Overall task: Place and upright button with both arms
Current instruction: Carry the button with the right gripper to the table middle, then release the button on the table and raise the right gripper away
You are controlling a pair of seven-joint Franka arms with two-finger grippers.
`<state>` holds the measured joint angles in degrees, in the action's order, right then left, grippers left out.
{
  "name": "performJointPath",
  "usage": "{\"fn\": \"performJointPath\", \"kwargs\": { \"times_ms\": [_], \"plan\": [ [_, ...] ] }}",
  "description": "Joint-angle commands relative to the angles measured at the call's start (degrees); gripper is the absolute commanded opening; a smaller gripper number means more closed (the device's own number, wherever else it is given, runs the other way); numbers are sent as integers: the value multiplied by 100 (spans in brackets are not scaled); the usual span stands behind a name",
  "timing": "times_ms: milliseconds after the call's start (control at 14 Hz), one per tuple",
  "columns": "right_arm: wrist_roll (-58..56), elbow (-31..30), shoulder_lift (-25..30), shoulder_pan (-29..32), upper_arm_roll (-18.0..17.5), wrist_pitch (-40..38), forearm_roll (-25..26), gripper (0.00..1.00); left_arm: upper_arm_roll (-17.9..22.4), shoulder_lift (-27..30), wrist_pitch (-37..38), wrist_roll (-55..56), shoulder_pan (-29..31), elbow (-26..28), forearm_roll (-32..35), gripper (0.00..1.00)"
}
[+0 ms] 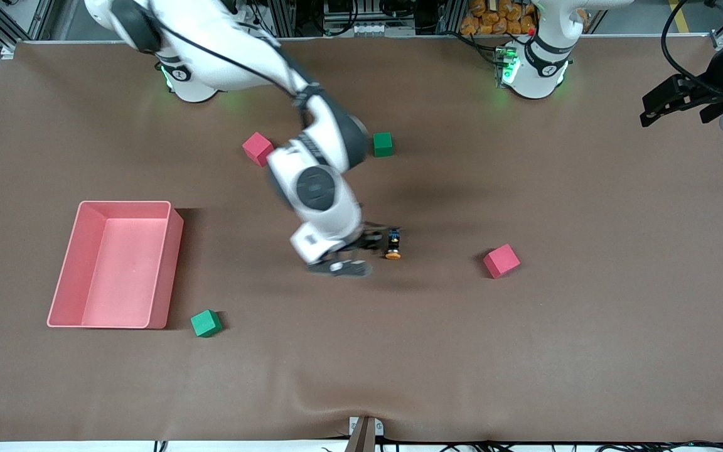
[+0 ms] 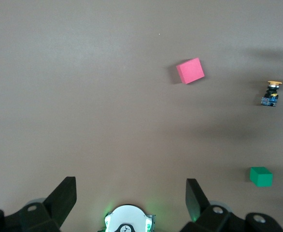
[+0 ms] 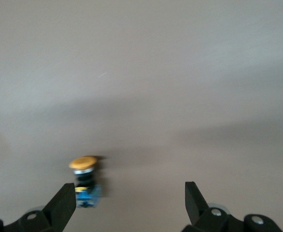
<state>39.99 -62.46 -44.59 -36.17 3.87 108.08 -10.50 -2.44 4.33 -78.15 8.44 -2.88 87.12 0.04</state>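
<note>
We had our right gripper [image 1: 371, 242] released above the button [image 1: 393, 244] mid-table; it lay sideways, needing uprighting; left gripper [image 1: 666, 103] waited, released.

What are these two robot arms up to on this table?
The right arm's tool is open, well above the middle of the table, over a small orange-capped button that lies on its side, not gripped. The left arm waits, its open tool raised near its own end. Pink and green cubes lie untouched.
</note>
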Motion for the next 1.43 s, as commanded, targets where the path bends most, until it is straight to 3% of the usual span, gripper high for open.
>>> {"fn": "performJointPath", "kwargs": {
  "times_ms": [0, 286, 571, 1071, 1357],
  "plan": [
    [-131, -108, 730, 758, -132, -820, 13, 100, -2, 42, 10, -149, 60, -2, -83, 100],
    [-1112, -117, 1512, 1831, -88, -2218, 92, 100, 16, 68, 2, -149, 60, -46, -31, 100],
    [-2791, -231, 2286, 2736, 26, -2844, 435, 100, 16, 68, 2, -149, 51, -37, -13, 100],
    [-3049, -2540, 4298, 3309, 88, -2028, 637, 100, -142, 86, -60, -53, 25, -19, -22, 100],
    [-3277, -2921, 4652, 3512, 97, -2089, 768, 100, -327, 68, -51, -9, -2, -28, -22, 100]
  ]
}}
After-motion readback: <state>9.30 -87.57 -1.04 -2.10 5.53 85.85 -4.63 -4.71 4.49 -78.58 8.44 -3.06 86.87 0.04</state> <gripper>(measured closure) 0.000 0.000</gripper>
